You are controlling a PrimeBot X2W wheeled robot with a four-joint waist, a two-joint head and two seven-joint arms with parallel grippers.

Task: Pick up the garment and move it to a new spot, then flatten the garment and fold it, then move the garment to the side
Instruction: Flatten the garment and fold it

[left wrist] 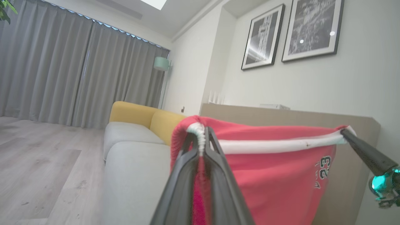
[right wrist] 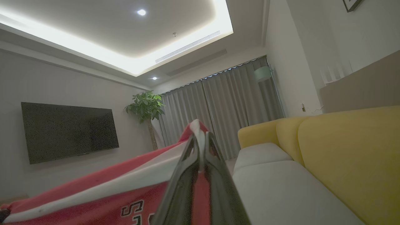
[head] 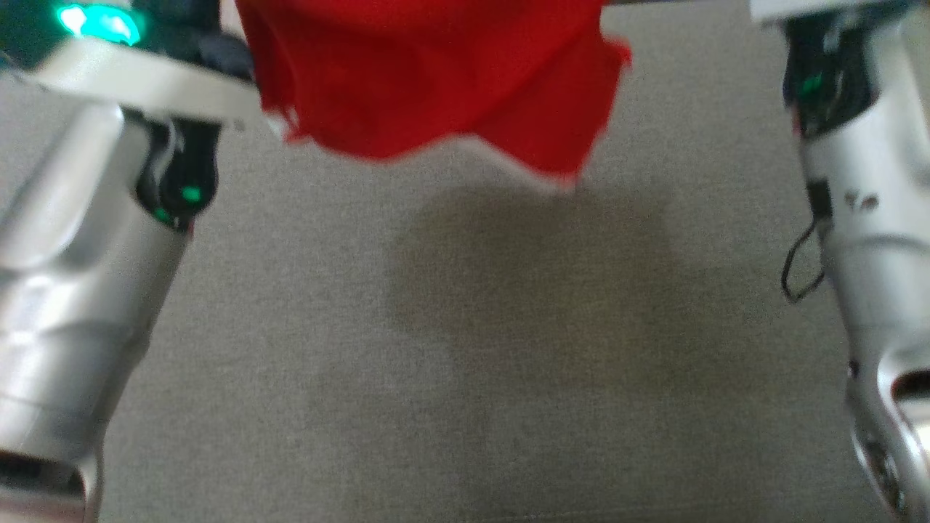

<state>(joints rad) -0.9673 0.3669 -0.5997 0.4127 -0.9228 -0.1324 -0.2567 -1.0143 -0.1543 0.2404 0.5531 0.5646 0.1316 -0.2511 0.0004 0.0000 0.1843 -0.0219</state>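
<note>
Two pinches carry everything at this moment: on the left, the left gripper [left wrist: 200,142] is closed tight on the white ribbed edge of the garment [head: 436,80], which hangs in the air between the arms, its lower hem loose above the grey sofa seat [head: 508,378] and throwing a shadow [head: 530,254] on it; on the right, the right gripper [right wrist: 200,140] is likewise clamped on the same white band, so the edge runs almost taut from one to the other. The step in hand looks like carrying the garment to its new spot, and doing it well means moving both arms together at one height and one spacing, so the band neither sags nor gets tugged out of a pinch. When lowering, letting the dangling hem touch the sofa seat first and then drawing the top edge away from it should lay the cloth out flat, with little smoothing left before the fold
</note>
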